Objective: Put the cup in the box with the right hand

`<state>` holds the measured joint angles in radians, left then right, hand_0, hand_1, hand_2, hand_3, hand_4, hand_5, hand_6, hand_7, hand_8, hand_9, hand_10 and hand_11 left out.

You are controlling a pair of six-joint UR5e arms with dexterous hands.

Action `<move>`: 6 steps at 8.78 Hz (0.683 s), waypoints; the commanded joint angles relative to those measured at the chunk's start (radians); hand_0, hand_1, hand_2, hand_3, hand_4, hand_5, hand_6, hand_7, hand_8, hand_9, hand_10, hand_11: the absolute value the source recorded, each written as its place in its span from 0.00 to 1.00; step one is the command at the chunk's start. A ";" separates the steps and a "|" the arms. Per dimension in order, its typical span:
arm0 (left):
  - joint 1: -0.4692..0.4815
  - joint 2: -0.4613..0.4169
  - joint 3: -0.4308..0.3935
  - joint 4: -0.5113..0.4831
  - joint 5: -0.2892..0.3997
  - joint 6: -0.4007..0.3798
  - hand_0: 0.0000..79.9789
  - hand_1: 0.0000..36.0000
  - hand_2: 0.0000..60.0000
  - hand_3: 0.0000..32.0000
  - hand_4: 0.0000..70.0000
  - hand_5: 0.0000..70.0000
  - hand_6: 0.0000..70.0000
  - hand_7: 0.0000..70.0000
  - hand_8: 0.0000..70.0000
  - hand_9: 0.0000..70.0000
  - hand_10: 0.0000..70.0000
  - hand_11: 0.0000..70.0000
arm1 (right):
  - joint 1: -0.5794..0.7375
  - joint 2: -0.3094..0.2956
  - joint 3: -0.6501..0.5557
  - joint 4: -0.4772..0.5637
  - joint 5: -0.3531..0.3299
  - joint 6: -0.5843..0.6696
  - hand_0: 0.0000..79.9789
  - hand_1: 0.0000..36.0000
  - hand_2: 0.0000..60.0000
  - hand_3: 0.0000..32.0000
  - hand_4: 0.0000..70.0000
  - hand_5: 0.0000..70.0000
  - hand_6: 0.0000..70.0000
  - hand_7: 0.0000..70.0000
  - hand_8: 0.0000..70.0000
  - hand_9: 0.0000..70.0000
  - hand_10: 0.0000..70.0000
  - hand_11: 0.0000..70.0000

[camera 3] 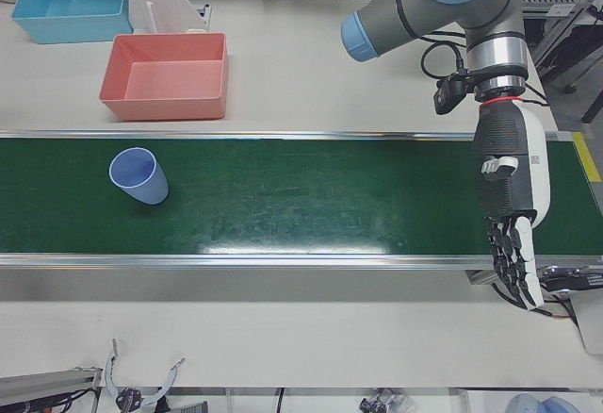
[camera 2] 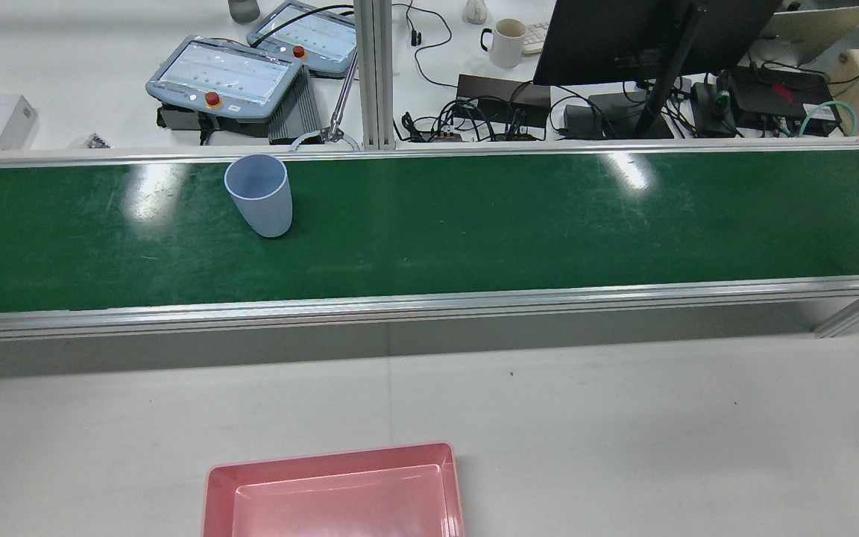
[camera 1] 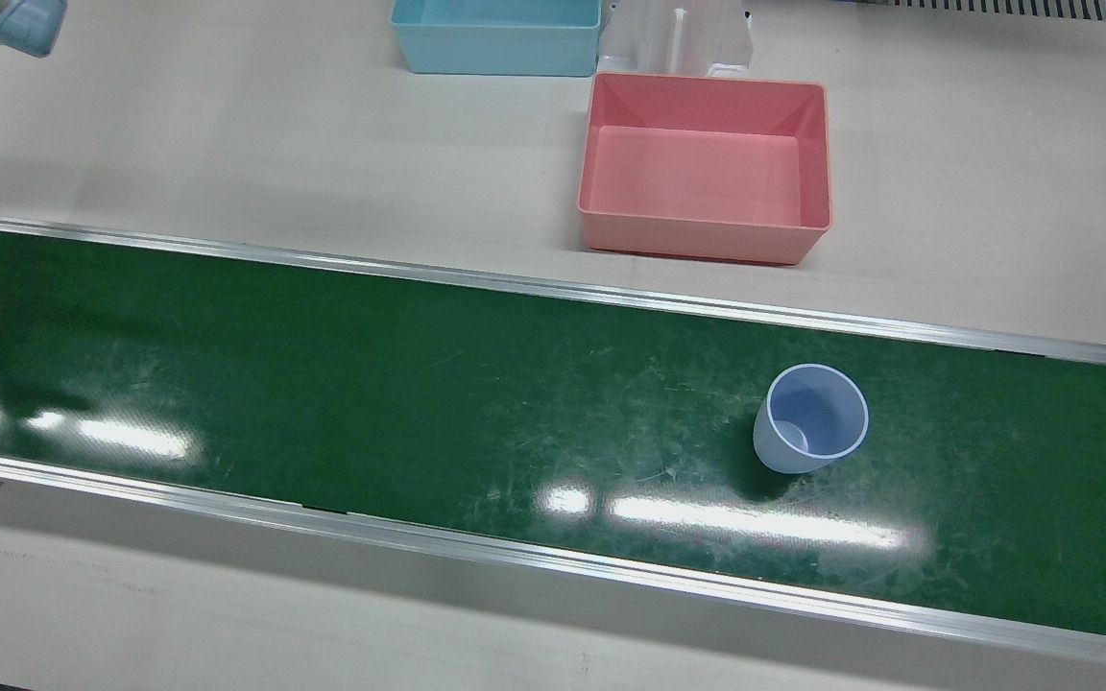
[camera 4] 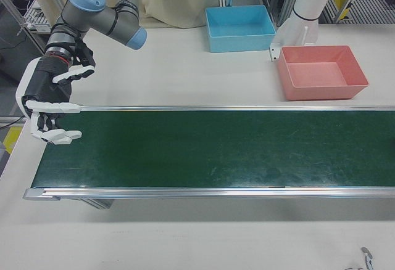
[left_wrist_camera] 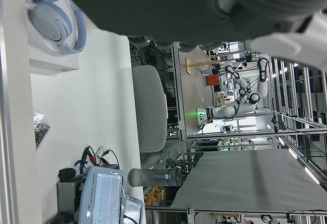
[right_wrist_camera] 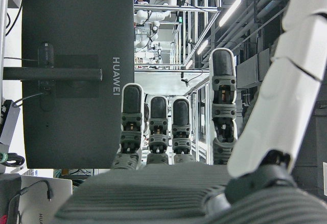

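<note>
**A:** Where is the cup, and why is it still untouched?

**B:** The pale blue plastic cup (camera 1: 810, 418) stands upright, mouth up, on the green conveyor belt (camera 1: 419, 384), nearer the belt's operator-side rail. The right hand (camera 4: 50, 106) hangs over the belt's far end, well apart from it, fingers spread and holding nothing, so I judge the reach has not begun.

**A:** And the box?

**B:** The pink box (camera 1: 704, 165) sits empty on the worktop just past the robot-side rail, near the cup, presumably for a short carry. A blue bin (camera 1: 497, 34) lies beyond it.

**A:** The left hand?

**B:** The left hand (camera 3: 507, 206) hangs at the opposite belt end, fingers extended, empty.
</note>
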<state>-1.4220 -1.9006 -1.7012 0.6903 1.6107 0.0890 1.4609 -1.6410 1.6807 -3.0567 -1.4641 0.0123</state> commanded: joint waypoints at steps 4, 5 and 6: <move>0.000 0.000 0.000 0.000 0.000 0.000 0.00 0.00 0.00 0.00 0.00 0.00 0.00 0.00 0.00 0.00 0.00 0.00 | -0.001 0.000 -0.002 0.001 -0.001 0.000 0.65 0.38 0.10 0.00 0.86 0.10 0.20 0.72 0.31 0.48 0.38 0.56; 0.000 0.000 0.000 0.000 0.000 0.000 0.00 0.00 0.00 0.00 0.00 0.00 0.00 0.00 0.00 0.00 0.00 0.00 | 0.001 0.000 -0.001 0.001 -0.001 0.000 0.65 0.38 0.09 0.00 0.87 0.10 0.20 0.72 0.31 0.48 0.38 0.55; -0.002 0.000 0.000 0.000 0.000 0.000 0.00 0.00 0.00 0.00 0.00 0.00 0.00 0.00 0.00 0.00 0.00 0.00 | 0.001 0.000 -0.001 0.001 0.001 0.000 0.65 0.38 0.09 0.00 0.86 0.10 0.20 0.71 0.31 0.48 0.38 0.56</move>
<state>-1.4220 -1.9006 -1.7012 0.6903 1.6107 0.0890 1.4611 -1.6413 1.6794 -3.0557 -1.4647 0.0123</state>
